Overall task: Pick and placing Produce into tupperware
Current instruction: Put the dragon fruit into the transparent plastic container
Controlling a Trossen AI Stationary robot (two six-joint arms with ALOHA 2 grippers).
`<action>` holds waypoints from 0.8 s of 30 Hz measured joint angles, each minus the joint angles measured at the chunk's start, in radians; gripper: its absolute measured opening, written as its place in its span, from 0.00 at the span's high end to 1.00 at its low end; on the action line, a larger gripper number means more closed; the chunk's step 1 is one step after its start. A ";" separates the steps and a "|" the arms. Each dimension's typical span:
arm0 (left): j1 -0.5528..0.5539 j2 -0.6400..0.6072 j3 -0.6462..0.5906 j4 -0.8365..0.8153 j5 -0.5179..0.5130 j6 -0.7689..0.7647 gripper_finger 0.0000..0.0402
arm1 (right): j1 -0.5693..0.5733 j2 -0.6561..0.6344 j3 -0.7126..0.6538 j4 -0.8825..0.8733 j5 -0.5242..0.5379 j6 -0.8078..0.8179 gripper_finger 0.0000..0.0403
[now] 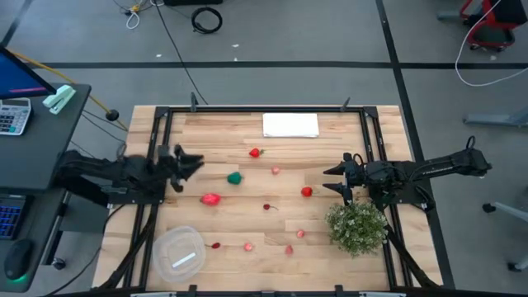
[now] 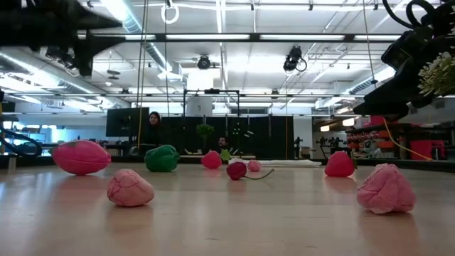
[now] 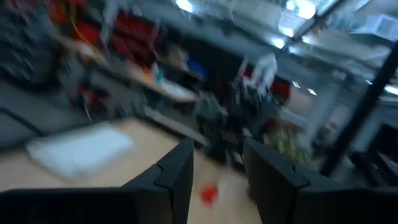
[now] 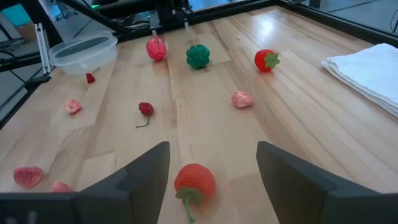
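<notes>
Pick-and-place at the reaching stage, by the look of it, with nothing lifted yet. At the table's near left corner, a round clear tupperware (image 1: 178, 252), no produce visible inside. Just beyond it, small pink pieces (image 1: 289, 249) and a tiny red one (image 1: 216, 245) loose on the wood, with a bushy green plant (image 1: 356, 227) at the near right. Further in, a stemmed cherry (image 1: 266, 207), a large pink-red fruit (image 1: 211, 199), a green vegetable (image 1: 235, 177) and a red strawberry (image 1: 306, 191).

Level with these, left gripper (image 1: 196, 162) raised over the left edge, partly spread and empty. Opposite, right gripper (image 1: 337, 179), spread wide and empty, aimed at the strawberry. At the far edge, a strawberry (image 1: 255, 153) and a folded white cloth (image 1: 290, 124).

Likely next: left gripper down around the large pink-red fruit, closing gently on it, then a short carry to the tupperware.
</notes>
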 joint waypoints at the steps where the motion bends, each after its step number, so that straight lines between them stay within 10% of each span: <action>1: 0.009 0.006 0.043 -0.043 -0.003 0.021 0.66 | 0.000 0.000 0.000 0.000 0.000 0.000 0.38; 12: 0.015 0.332 0.491 -0.860 -0.037 -0.159 0.70 | 0.000 0.000 0.000 -0.002 0.000 0.000 0.38; 24: 0.026 0.743 0.506 -0.917 0.259 -0.161 0.68 | 0.000 0.000 0.000 -0.003 0.000 0.000 0.38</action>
